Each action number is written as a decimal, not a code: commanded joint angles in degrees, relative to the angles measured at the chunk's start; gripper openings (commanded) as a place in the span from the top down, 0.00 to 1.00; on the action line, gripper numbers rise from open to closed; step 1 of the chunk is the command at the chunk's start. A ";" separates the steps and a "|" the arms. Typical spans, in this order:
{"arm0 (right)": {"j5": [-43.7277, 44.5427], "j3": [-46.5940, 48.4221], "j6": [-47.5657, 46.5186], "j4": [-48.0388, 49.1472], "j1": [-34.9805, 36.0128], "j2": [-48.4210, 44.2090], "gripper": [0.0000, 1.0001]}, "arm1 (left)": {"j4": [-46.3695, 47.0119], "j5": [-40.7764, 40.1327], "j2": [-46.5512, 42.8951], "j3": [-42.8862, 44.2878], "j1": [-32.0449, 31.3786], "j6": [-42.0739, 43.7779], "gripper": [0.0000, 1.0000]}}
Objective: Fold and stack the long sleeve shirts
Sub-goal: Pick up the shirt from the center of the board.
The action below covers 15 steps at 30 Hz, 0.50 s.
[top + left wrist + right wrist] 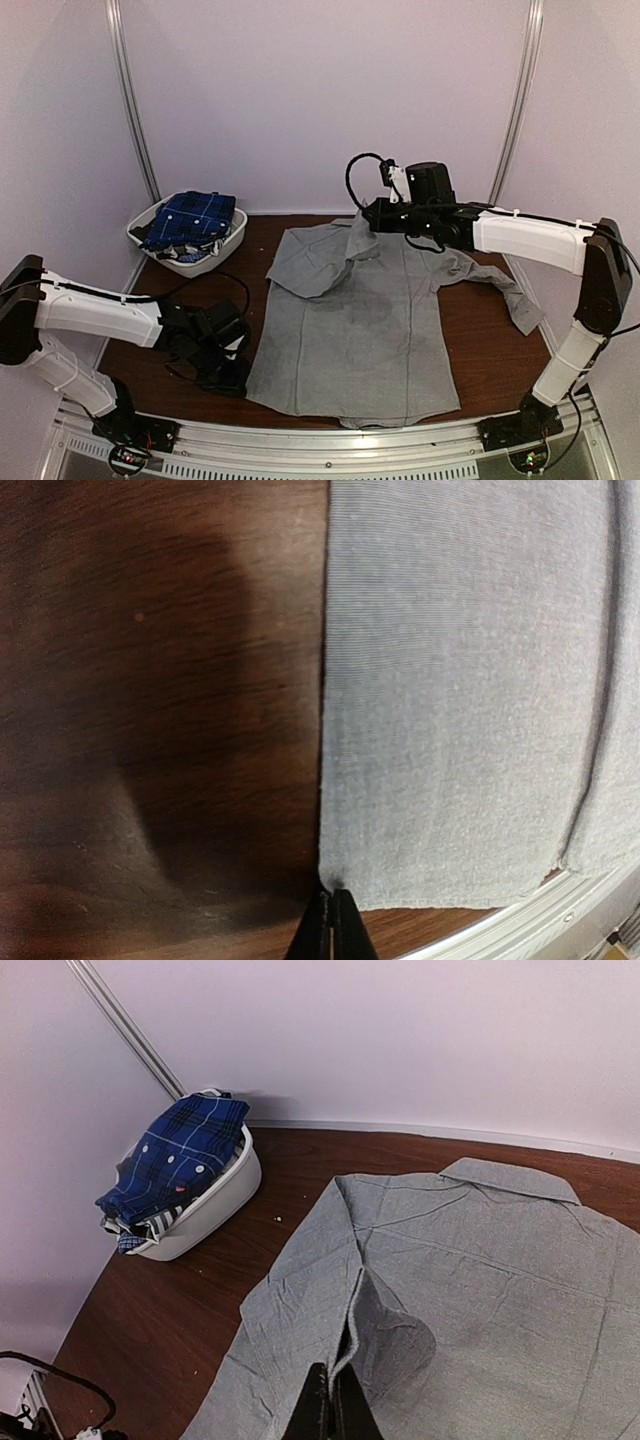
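Observation:
A plain grey long sleeve shirt (360,330) lies flat on the brown table, collar at the far end. Its left sleeve (310,260) is folded in over the body and its right sleeve (500,285) trails out to the right. My left gripper (240,385) is shut on the shirt's near left hem corner at table level; the wrist view shows the fingers (333,895) pinching that corner of cloth (460,700). My right gripper (365,215) is shut on the edge of the folded left sleeve and holds it raised above the shirt (480,1280), fingertips (330,1385) together on the cloth. A dark blue plaid shirt (190,218) lies in the basket.
A white oval plastic basket (215,255) stands at the back left corner; it also shows in the right wrist view (215,1200) with the plaid shirt (180,1150) in it. A metal rail (330,440) runs along the near table edge. White walls close in the back and sides.

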 commanded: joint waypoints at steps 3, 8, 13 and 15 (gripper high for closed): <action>1.36 4.40 -1.74 -1.17 -0.18 -1.65 1.00 | -5.85 -7.02 -1.13 3.20 -0.23 -1.80 1.00; 2.60 7.71 -3.56 -1.22 -0.21 -0.81 1.00 | -12.13 -12.69 -3.41 4.36 2.51 -1.09 1.00; 4.09 11.00 -6.11 -0.55 -0.97 0.07 1.00 | -13.84 -13.54 -4.04 6.71 4.30 2.33 1.00; 4.83 12.94 -6.94 -0.89 -1.60 0.63 1.00 | -14.58 -13.37 -3.45 8.63 4.27 4.48 1.00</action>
